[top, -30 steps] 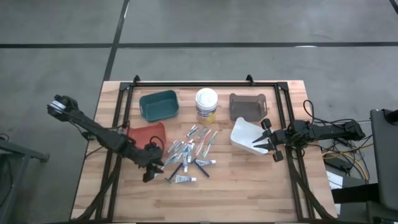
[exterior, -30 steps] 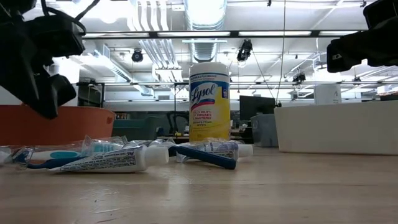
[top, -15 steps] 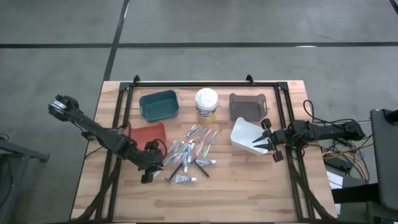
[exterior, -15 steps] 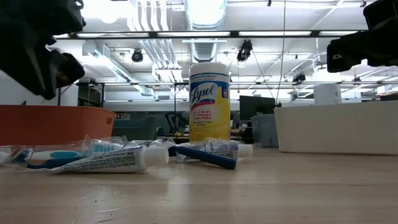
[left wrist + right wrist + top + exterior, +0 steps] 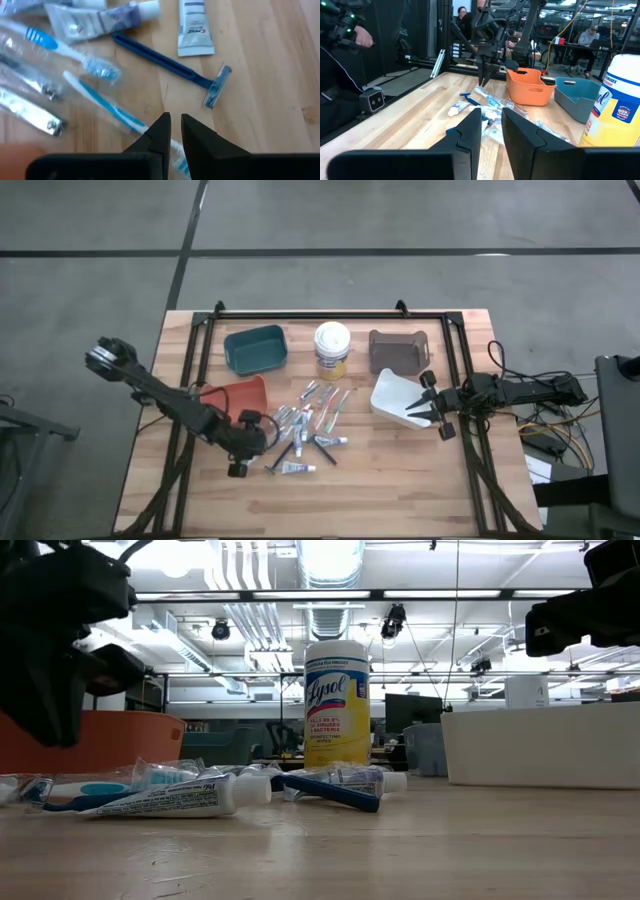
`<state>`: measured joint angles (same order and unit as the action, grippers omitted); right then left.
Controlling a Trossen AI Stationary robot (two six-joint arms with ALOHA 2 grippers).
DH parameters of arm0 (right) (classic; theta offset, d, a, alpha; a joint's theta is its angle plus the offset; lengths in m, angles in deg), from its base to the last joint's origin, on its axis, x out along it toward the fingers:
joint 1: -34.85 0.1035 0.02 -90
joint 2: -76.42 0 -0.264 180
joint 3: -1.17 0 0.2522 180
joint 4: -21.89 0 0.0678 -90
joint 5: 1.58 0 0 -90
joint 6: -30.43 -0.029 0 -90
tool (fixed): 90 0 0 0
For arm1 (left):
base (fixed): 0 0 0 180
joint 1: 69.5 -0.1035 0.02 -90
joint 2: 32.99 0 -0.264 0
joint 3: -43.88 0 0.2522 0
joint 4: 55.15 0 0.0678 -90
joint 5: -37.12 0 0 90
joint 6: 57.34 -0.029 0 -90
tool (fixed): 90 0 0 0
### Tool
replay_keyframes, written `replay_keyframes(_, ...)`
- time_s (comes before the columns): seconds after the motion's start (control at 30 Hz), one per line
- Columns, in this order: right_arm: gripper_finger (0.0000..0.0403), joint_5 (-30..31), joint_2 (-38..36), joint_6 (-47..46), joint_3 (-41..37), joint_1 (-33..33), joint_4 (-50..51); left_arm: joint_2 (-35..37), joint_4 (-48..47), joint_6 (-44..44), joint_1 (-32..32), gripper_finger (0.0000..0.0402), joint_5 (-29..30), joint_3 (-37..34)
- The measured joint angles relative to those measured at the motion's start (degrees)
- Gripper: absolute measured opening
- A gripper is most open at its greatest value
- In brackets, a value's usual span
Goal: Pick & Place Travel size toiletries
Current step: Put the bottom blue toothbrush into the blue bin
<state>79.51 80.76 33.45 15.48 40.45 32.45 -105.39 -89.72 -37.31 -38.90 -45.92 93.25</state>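
On the table (image 5: pixel 400 480), left fingers (image 5: pixel 161 131) hide a toothbrush (image 5: pixel 107 107) end.

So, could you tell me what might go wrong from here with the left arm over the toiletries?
1. The left gripper hovers over the wrapped toothbrush with its fingers nearly together; descending like that would likely push it, not grip it.
2. The razor and a tube lie close by, so a grasp may drag them along.
The right gripper waits beside the white bin.
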Motion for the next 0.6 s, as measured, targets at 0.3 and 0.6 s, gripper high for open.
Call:
replay_keyframes(0.3, 0.0077, 0.0, 0.0, 0.0, 0.0, 0.0, 0.0, -2.7, -6.6, -3.0, -0.1, 0.0086, 0.0, 4.6)
replay_keyframes(0.6, 0.0084, 0.0, 0.0, 0.0, 0.0, 0.0, 0.0, -6.4, -7.2, -2.7, -0.1, 0.0189, 0.6, 4.4)
